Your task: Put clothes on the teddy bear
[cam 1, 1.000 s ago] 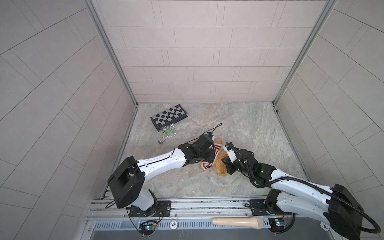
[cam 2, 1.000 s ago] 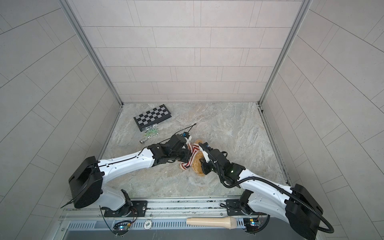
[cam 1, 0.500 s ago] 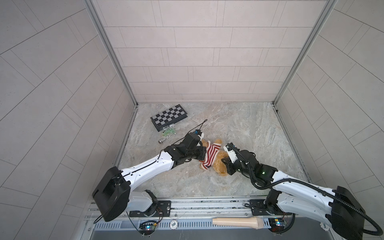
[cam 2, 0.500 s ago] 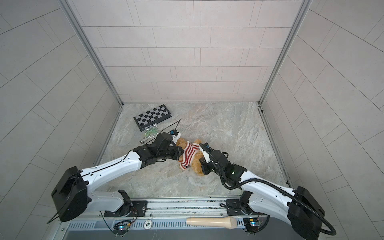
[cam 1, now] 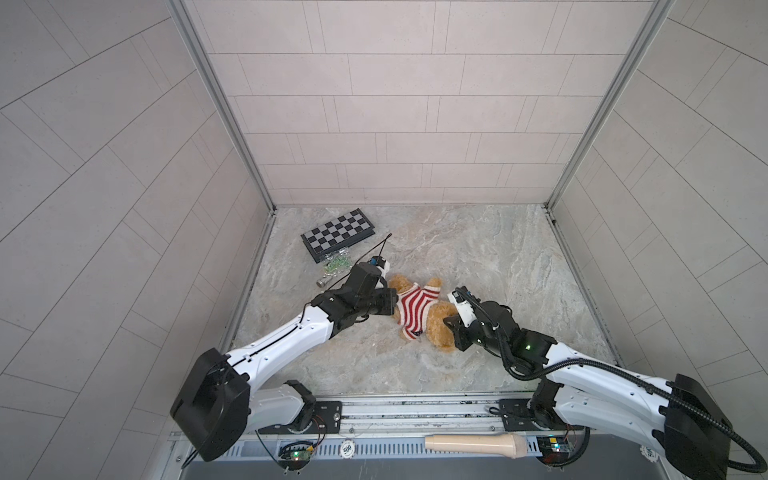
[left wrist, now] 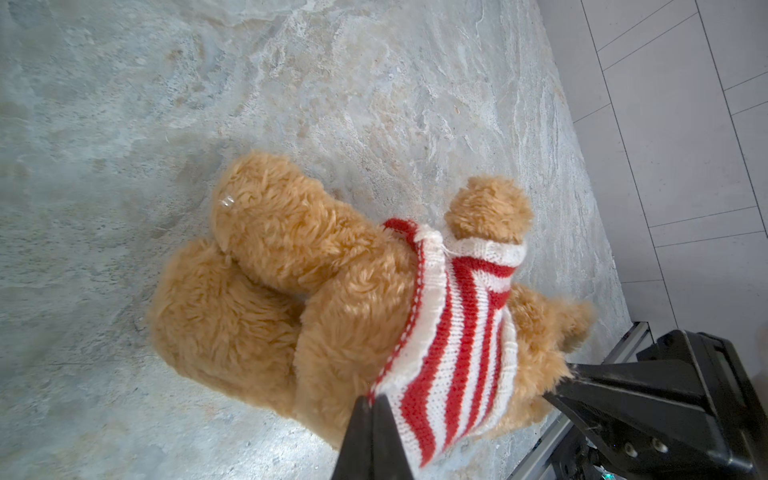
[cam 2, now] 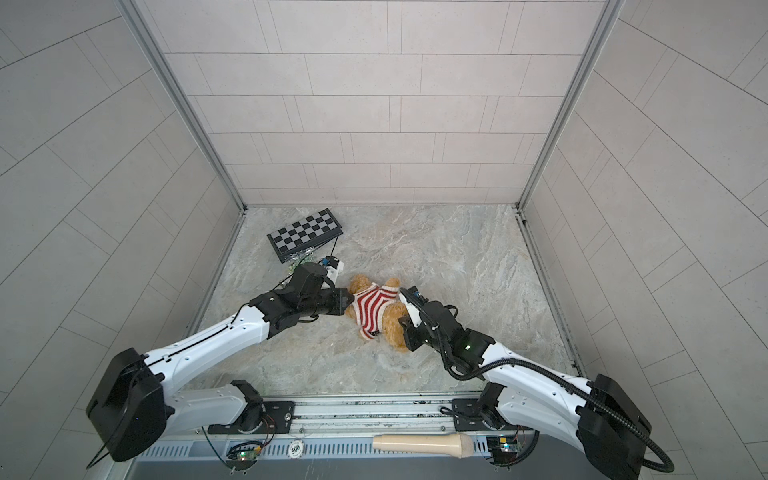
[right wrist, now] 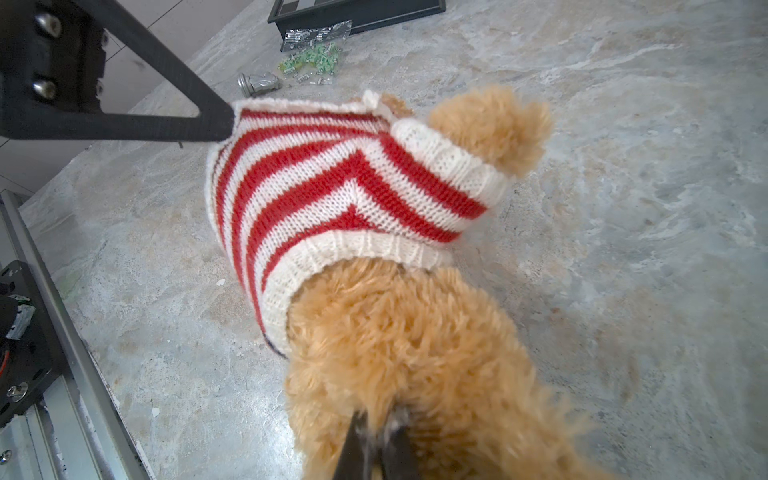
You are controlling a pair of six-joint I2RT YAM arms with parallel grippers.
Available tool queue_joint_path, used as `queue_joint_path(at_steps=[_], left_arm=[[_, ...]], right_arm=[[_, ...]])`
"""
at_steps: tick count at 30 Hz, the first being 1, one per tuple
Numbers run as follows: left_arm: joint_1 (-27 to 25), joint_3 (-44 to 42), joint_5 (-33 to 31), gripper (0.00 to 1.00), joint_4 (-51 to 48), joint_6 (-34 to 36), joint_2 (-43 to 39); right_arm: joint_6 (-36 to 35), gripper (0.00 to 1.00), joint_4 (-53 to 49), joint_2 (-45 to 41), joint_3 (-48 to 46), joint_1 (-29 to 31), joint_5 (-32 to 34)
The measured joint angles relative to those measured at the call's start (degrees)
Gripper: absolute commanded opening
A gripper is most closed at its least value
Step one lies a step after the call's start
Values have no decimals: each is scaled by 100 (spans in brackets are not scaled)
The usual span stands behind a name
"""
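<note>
**Status: both grippers closed, teddy bear on bench with sweater on**

1. Bench (cam 1: pixel 478 257). The marbled surface carries every item. Both of my arms reach in from the front rail and meet near its middle.

2. Chessboard (cam 1: pixel 338 235). It lies flat near the far left corner, well apart from the work area.

3. Teddy bear (cam 1: pixel 441 323). It lies on the bench between my two grippers, legs toward my left arm and head toward my right arm. In the left wrist view both legs (left wrist: pixel 257 266) are bare fur.

4. Sweater (cam 1: pixel 415 305). The red-and-white striped knit covers the bear's torso. One paw (right wrist: pixel 494 124) sticks out of a white-cuffed sleeve, and the ribbed collar sits around the neck.

5. Left gripper (left wrist: pixel 372 401). The jaws are pressed together, pinching the hem edge of the sweater.

6. Right gripper (right wrist: pixel 376 419). The jaws are pressed together, clamped in the fur at the bear's head end.

7. Bag of green pieces (cam 1: pixel 336 262). It rests just beside the near edge of the chessboard.

8. Small silver piece (right wrist: pixel 257 83). It lies on the bench near the bag, apart from the bear.
</note>
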Motion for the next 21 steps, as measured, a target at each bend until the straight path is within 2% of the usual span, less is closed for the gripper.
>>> queue_joint_path(at_steps=[2, 7, 13, 21], left_arm=[[13, 0, 83, 2, 4, 4, 0], [-22, 28, 334, 22, 9, 31, 0], [-57, 317, 417, 36, -101, 136, 13], [-111, 872, 299, 35, -310, 269, 188]], right_arm=[[-17, 0, -4, -2, 0, 0, 0], [-142, 0, -4, -87, 0, 81, -2], [-323, 0, -7, -214, 0, 247, 24], [-669, 0, -120, -483, 0, 411, 181]])
